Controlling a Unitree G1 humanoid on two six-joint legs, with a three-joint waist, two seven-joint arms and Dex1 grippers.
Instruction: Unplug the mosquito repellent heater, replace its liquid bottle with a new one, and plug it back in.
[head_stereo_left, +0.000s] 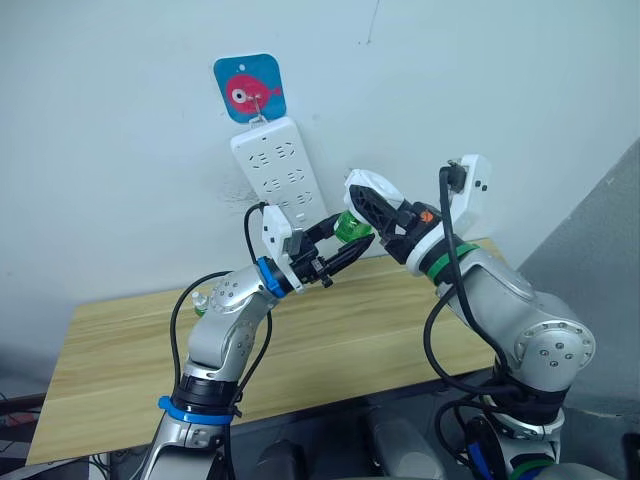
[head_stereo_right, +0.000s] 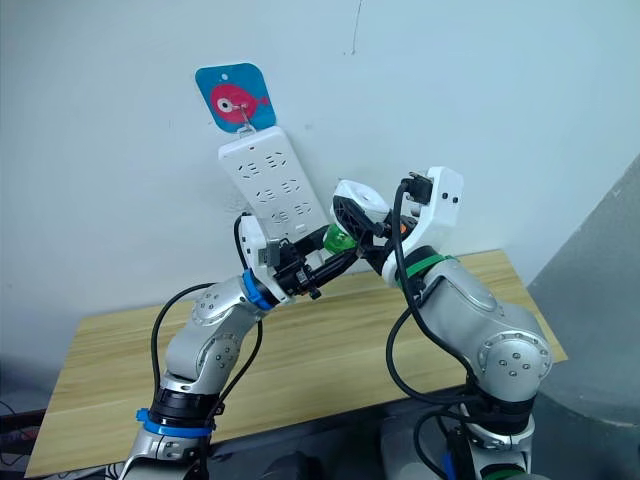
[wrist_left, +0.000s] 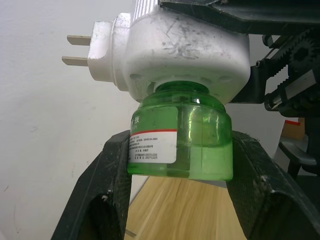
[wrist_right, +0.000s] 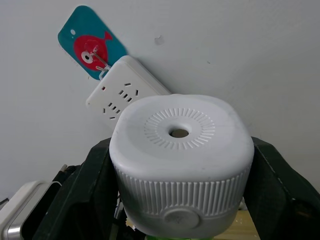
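One mosquito repellent heater (wrist_right: 180, 165): white, rounded plastic, ribbed collar, two flat metal prongs (wrist_left: 79, 50). Held in the air in front of one wall-hung power strip (head_stereo_left: 283, 170), unplugged, above one wooden table (head_stereo_left: 120, 370). Clamped by right gripper (wrist_right: 180, 200). One green translucent bottle (wrist_left: 180, 137), labelled, gripped by left gripper (wrist_left: 180, 175).

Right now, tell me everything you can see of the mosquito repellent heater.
The mosquito repellent heater is a small white rounded plastic unit, scuffed on one side. Its top has a round hole ringed by fine radial grooves, and vertical ribs run around its side. Two flat metal prongs stick out of its back, bare, so it is unplugged and held in the air in front of the power strip. The right gripper clamps its sides. A green liquid bottle sits in its underside, between the left gripper fingers.
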